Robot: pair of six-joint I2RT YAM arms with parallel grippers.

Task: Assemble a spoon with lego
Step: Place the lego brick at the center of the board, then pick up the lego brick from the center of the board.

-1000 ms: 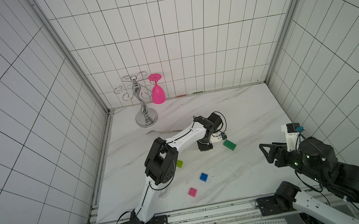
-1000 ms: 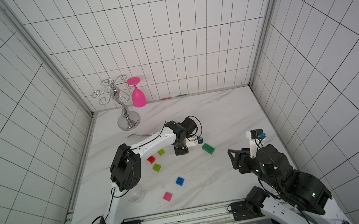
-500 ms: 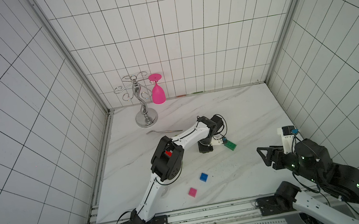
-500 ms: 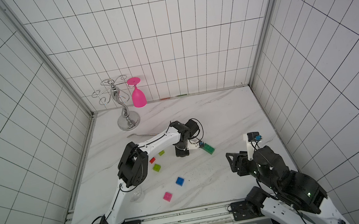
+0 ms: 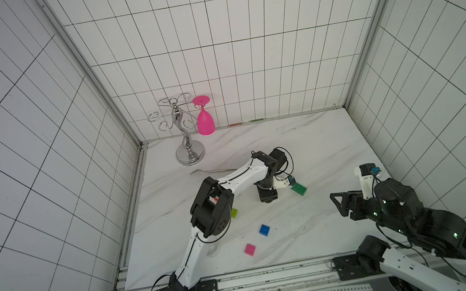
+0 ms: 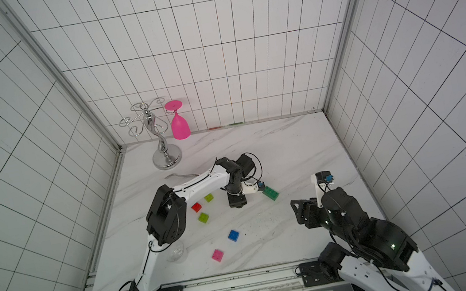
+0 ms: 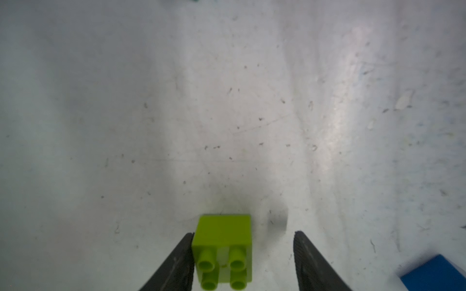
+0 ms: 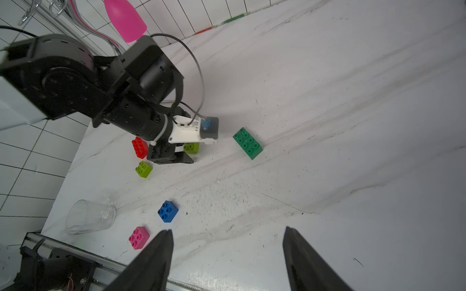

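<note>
Near the centre of the tabletop (image 5: 305, 140), the left tool (image 7: 244, 233) points straight down, jaws part-way apart around a lime brick (image 7: 223, 241) that rests on the marble, touching one finger (image 7: 181, 257) and clear of the opposite one. Loose lego lies around that tool: the dark-green brick (image 5: 298, 189) just at its 3 o'clock, the red brick (image 6: 196, 207) at 9 o'clock, the blue brick (image 5: 264, 230) at 6 o'clock and the pink brick (image 5: 249, 249) beyond at 7 o'clock. Toward 4 o'clock, the right tool (image 8: 227, 229) hovers well apart from them, jaws wide with nothing between.
</note>
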